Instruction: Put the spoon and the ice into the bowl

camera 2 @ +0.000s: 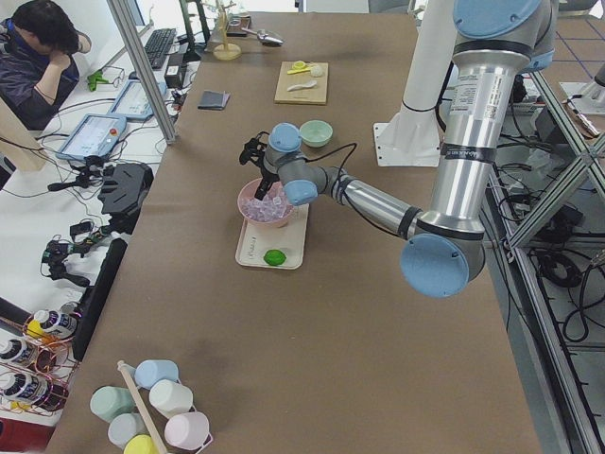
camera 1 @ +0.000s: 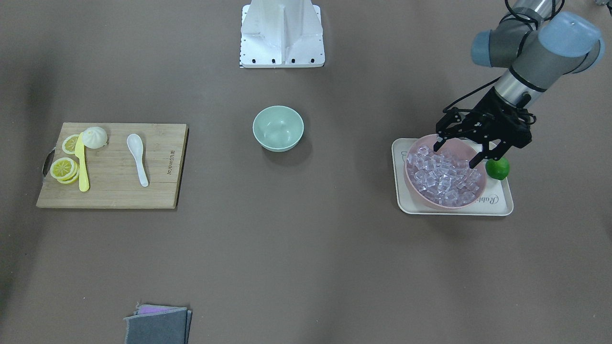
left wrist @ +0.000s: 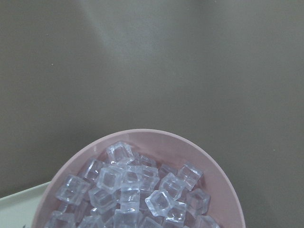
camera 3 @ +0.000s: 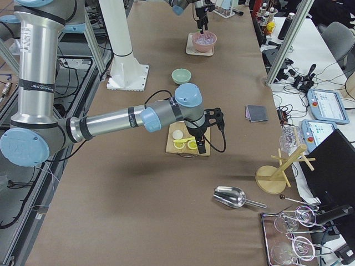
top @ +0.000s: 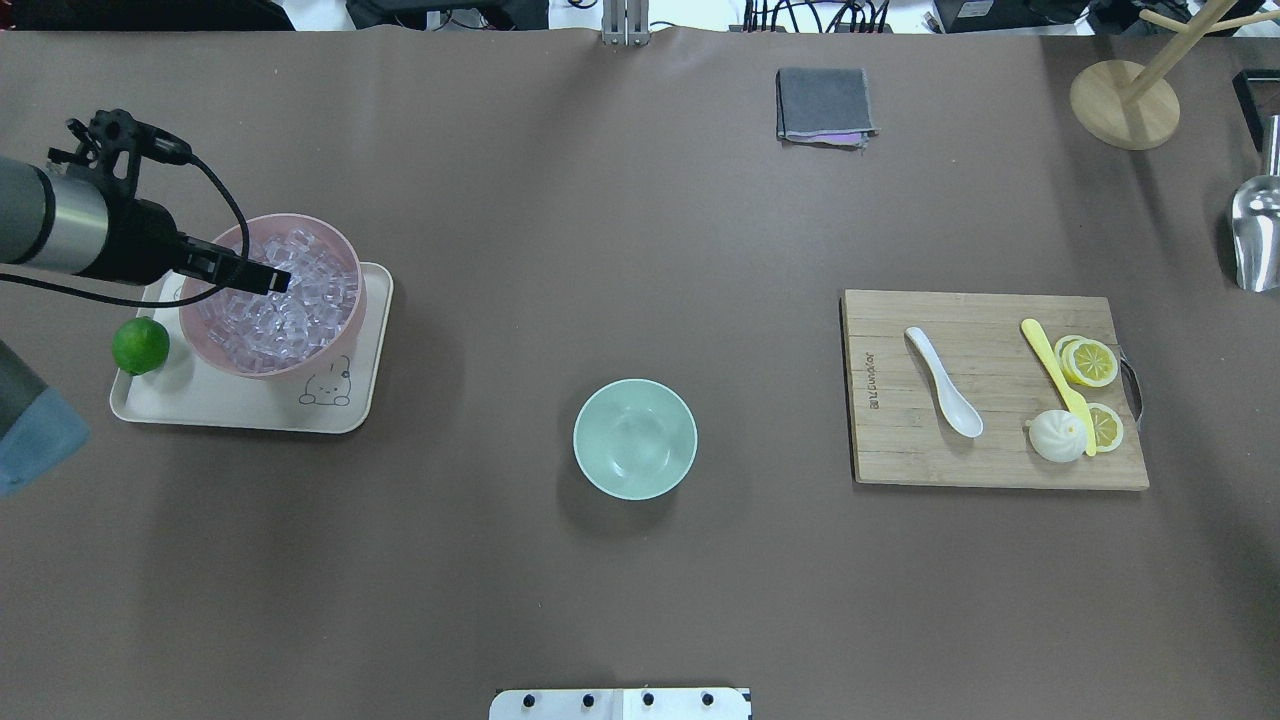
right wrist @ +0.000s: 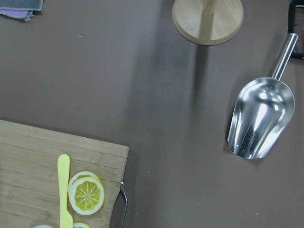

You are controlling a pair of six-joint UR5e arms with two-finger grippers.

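Front: tray (camera 1: 499,204) script reads "Rab…", rest hidden; board (camera 1: 158,191) stamp too small to read; left pincer (camera 1: 457,152) spread wide over pink bowl (camera 1: 442,206), which is heaped with ice (camera 1: 444,177), clear cubes. Smooth mint bowl (camera 1: 278,128) stands alone mid-bench (camera 1: 334,263); glossy white spoon (camera 1: 137,158) lies flat on the bamboo board
Overhead: bunny sketch (top: 325,385) on tray
Right side: right pincer (camera 3: 201,147) past the board's handle end, can't tell its opening

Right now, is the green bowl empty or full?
Empty. The green bowl shows only its bare inside; the ice sits in the pink bowl, the spoon on the board.
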